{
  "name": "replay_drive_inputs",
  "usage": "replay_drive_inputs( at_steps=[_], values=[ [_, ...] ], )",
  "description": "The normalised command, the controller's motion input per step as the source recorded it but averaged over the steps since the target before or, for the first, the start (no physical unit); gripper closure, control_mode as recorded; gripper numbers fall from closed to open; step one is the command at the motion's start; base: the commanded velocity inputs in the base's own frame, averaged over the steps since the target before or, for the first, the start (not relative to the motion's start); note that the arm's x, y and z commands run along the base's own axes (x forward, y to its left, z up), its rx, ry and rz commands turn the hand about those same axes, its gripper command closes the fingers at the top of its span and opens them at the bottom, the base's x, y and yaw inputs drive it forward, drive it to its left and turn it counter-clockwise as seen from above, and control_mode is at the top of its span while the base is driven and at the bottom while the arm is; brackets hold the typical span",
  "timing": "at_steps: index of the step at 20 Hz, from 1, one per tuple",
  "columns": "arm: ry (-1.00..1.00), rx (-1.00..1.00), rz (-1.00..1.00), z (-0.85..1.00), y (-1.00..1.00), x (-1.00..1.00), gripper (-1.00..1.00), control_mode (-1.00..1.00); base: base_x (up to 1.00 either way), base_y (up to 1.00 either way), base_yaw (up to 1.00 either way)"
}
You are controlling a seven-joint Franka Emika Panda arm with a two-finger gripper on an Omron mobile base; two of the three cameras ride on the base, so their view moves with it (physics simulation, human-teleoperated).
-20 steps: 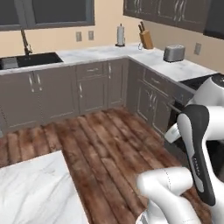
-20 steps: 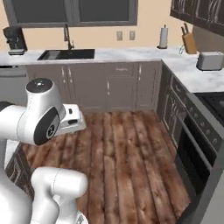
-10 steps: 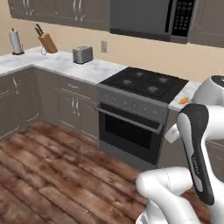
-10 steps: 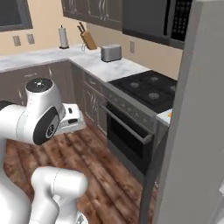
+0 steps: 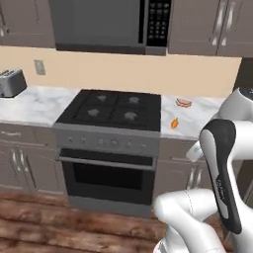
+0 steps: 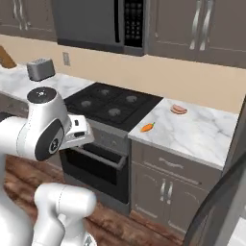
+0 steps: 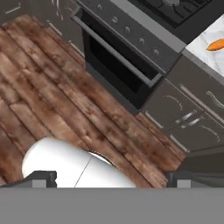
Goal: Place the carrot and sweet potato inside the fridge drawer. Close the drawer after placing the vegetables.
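Tool (image 7: 109, 179) wide open, empty, aimed at floor. Carrot (image 6: 147, 127) far ahead on counter (image 6: 202, 134); small, tapered, may roll from fingers. Sweet potato unlocated.

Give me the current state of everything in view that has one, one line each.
carrot: lying loose on the marble counter beside the stove, not gripped.
pink-tan food piece: lying on the same counter, apart from the carrot.
oven door: shut.
counter drawer: shut.
microwave: door shut.
gripper: open, holding nothing, pointing at the floor.
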Motion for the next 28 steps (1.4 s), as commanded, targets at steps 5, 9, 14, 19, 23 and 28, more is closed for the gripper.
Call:
replay_drive_inputs(
  at_steps=[5, 9, 14, 19, 23, 28],
  values=[
    [0.0, 0.0, 0.0, 0.0, 0.0, 0.0, -1.0, 1.0, 0.96, 0.28, -0.61],
    [0.0, 0.0, 0.0, 0.0, 0.0, 0.0, -1.0, 1.0, 0.76, 0.03, -0.56],
    [0.0, 0.0, 0.0, 0.0, 0.0, 0.0, -1.0, 1.0, 0.64, 0.28, -0.44],
    [0.0, 0.0, -0.25, -0.24, 0.49, 0.07, -1.0, -1.0, 0.04, 0.29, -0.14],
    [0.02, 0.06, -0.5, -0.55, 0.29, 0.66, -1.0, -1.0, 0.0, 0.0, 0.0],
    [0.08, 0.16, -0.37, -0.48, -0.1, 0.96, -1.0, -1.0, 0.0, 0.0, 0.0]
  ],
)
